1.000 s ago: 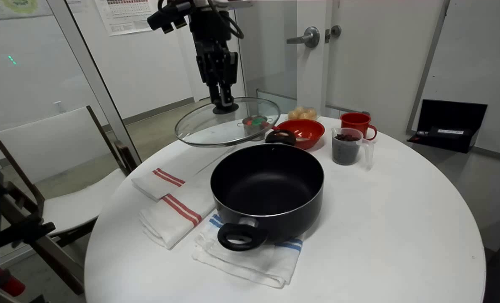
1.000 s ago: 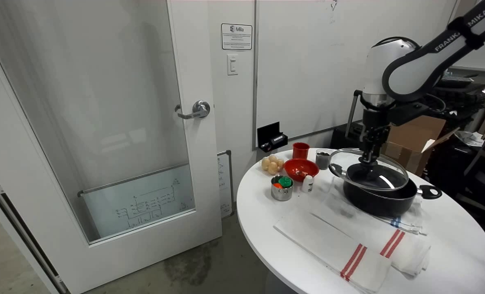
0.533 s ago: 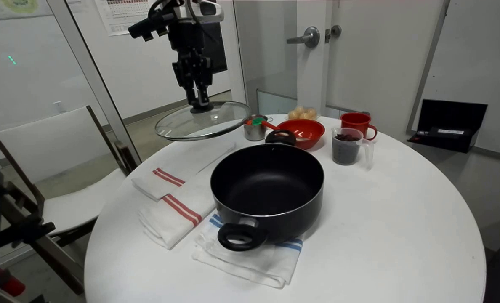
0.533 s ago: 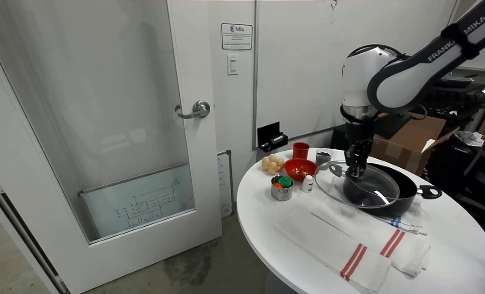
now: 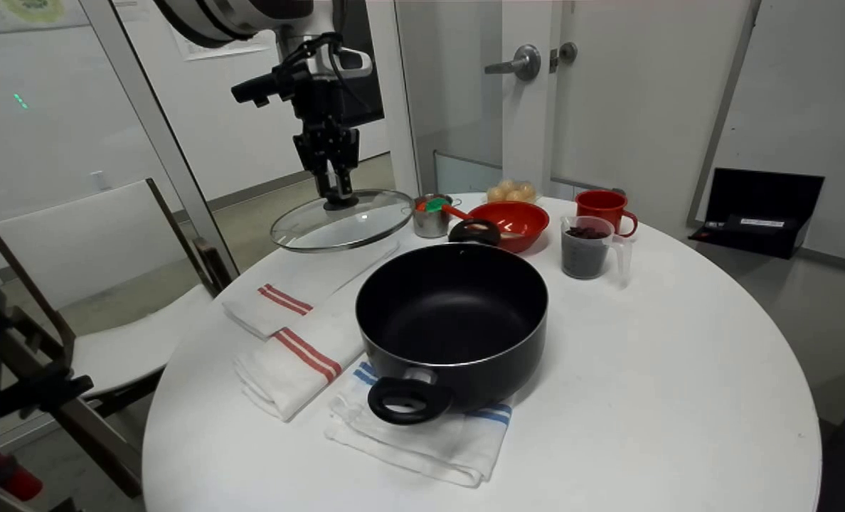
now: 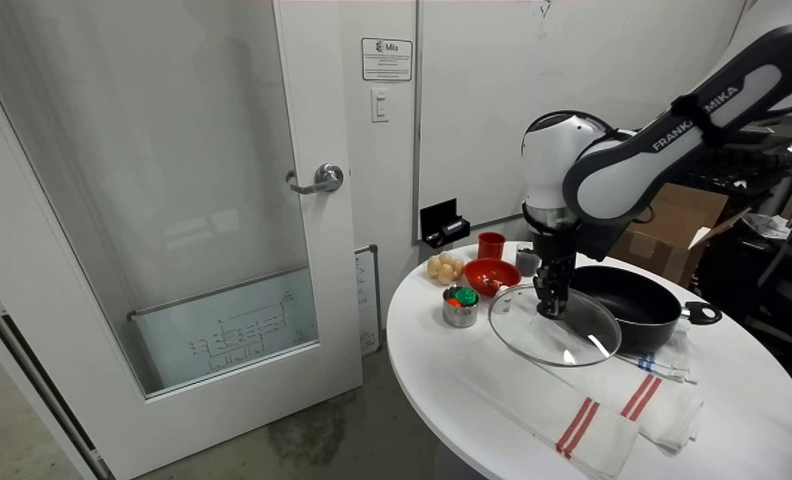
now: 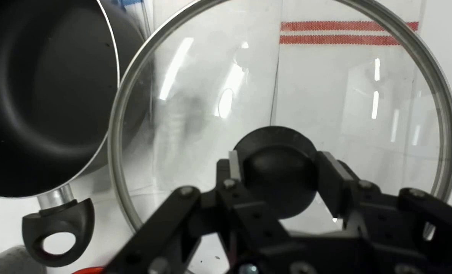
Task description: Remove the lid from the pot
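A round white worktop (image 5: 668,384) carries the uncovered black two-handled pot (image 5: 454,323). Beside the pot lie red-striped dish towels (image 5: 287,377), and above them hangs the metal-rimmed glass lid (image 5: 344,226), off the pot. The black gripper (image 5: 334,189) points downward, clamped on the lid's dark centre knob (image 7: 279,179).

Table (image 5: 678,355): is giving passage, in an exterior view, from three to five o'clock of the pot (image 5: 451,320)
Lid (image 5: 348,224), gripper (image 5: 336,193): are blocking ten to eleven
Bowl (image 5: 525,239): is blocking one o'clock
Measuring cup (image 5: 581,262), mug (image 5: 597,205): are blocking two
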You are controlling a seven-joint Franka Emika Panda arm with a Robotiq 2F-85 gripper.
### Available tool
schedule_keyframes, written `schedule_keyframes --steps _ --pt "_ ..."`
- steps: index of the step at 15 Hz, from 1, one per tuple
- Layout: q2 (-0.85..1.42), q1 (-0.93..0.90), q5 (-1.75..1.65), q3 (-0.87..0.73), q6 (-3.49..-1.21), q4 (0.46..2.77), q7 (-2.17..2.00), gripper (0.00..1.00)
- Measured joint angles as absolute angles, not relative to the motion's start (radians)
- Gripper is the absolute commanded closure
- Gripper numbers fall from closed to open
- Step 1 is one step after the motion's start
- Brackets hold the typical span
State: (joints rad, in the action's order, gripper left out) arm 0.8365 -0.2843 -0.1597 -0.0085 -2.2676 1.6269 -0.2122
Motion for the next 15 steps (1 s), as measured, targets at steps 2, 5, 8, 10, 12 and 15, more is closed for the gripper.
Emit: schedule_keyframes --steps 2,5,8,10,12,15 --pt "0.892 -0.283 -0.16 -0.009 -2.267 1.573 -0.207 0.75" --pt "0.975 -0.279 -0.16 -0.009 -2.267 1.494 -0.198 0.75" --pt "1.049 -0.271 -0.157 -0.008 -2.267 1.423 -0.19 0.75" --pt "1.092 -0.264 -0.155 -0.005 -2.267 1.38 -0.18 0.75" --pt "1.13 -0.256 -0.152 -0.001 -2.264 1.341 -0.17 0.75" --pt "1.177 -0.247 -0.15 0.005 -2.25 1.289 -0.157 0.75"
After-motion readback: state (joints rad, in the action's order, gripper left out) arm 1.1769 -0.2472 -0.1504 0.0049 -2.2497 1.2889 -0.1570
